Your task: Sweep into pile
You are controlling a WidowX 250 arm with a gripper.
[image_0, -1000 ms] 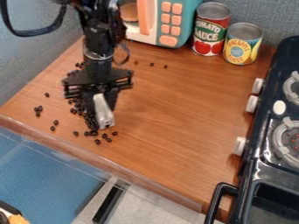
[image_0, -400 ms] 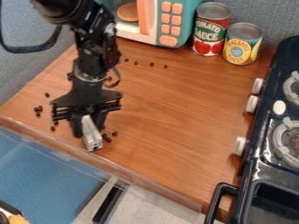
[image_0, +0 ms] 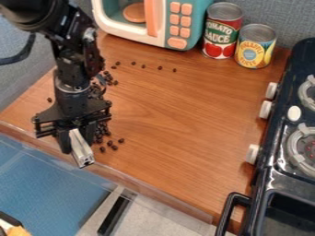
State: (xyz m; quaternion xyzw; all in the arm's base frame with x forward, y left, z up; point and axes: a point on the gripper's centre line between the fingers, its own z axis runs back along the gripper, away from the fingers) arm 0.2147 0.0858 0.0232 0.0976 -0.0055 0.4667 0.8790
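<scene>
Clamping the silver tool (image_0: 82,153), the gripper (image_0: 77,137) is positioned at 8 o'clock in the view, fingers closed on the tool's upper end. Dark beans (image_0: 103,131) lie bunched just beside it on its 3 o'clock side; a loose row extends toward 12 o'clock. The toy microwave (image_0: 175,33) sits at 12 o'clock, two cans (image_0: 221,39) at 1, the stove (image_0: 265,154) at 3.

Brown wooden tabletop (image_0: 184,106), scattered dark beans (image_0: 114,147), toy microwave (image_0: 161,25), red can (image_0: 221,32), yellow can (image_0: 254,47)
</scene>
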